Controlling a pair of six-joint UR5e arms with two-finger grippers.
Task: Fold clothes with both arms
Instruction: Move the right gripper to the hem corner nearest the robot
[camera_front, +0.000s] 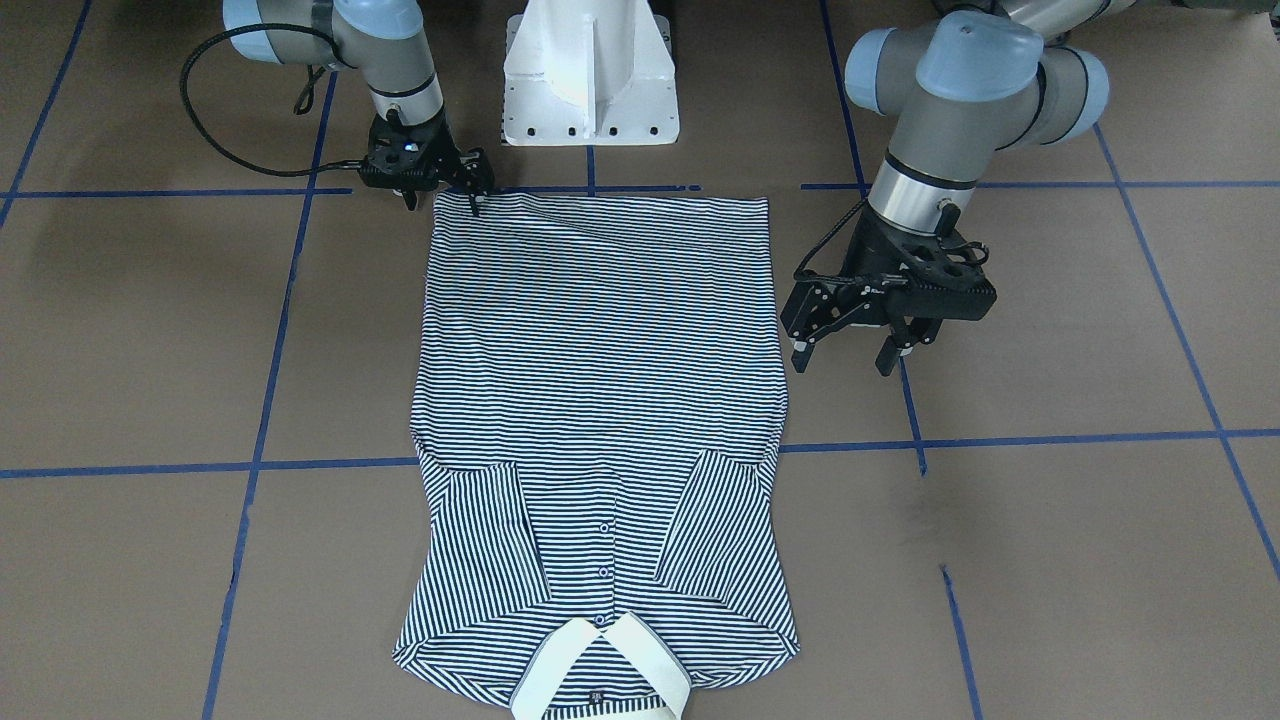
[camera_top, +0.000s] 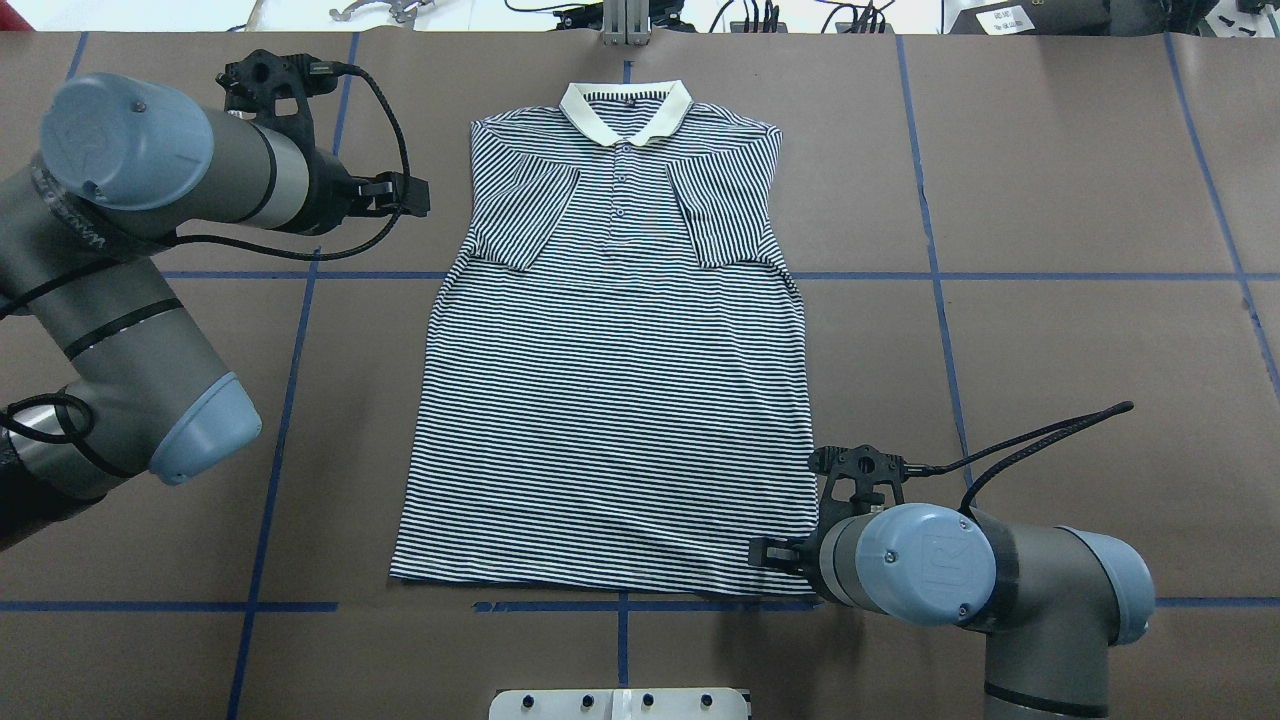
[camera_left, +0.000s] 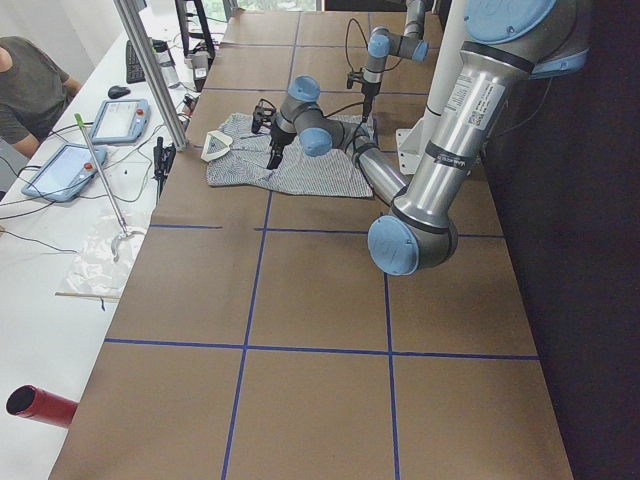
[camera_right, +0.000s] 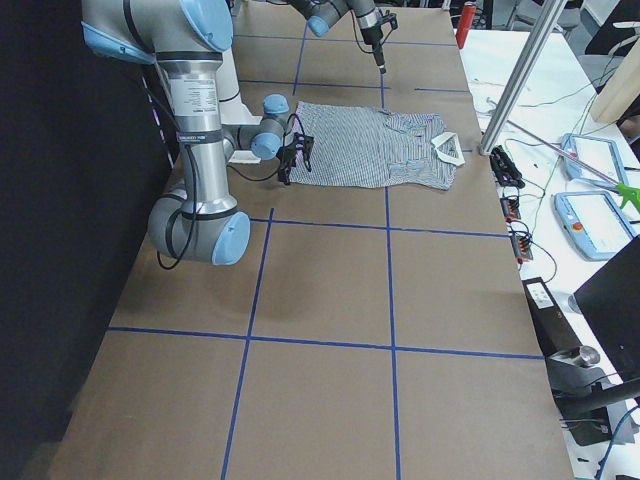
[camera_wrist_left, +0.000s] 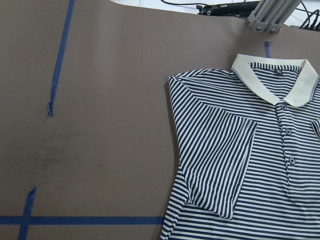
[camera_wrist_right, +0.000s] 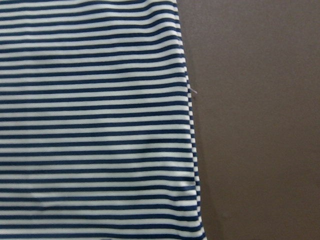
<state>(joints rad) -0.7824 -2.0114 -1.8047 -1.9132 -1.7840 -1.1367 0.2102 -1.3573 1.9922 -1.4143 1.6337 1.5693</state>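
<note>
The striped polo shirt (camera_front: 600, 380) (camera_top: 620, 400) lies flat and face up on the brown table, its cream collar (camera_top: 625, 105) at the far edge. Both short sleeves are folded inward over the chest. My left gripper (camera_front: 845, 362) (camera_top: 415, 197) hangs open above bare table, just off the shirt's side near the sleeve. Its wrist view shows that sleeve and the collar (camera_wrist_left: 275, 82). My right gripper (camera_front: 443, 200) (camera_top: 765, 553) is low at the near hem corner, open, one finger on each side of the corner. Its wrist view shows the shirt's edge (camera_wrist_right: 95, 125) lying flat.
The white pedestal base (camera_front: 590, 80) stands at the robot's side of the table. Blue tape lines (camera_front: 260, 400) cross the surface. In the exterior left view a person (camera_left: 30, 85) sits beside tablets (camera_left: 120, 120) on a side bench, behind a metal post (camera_left: 150, 70).
</note>
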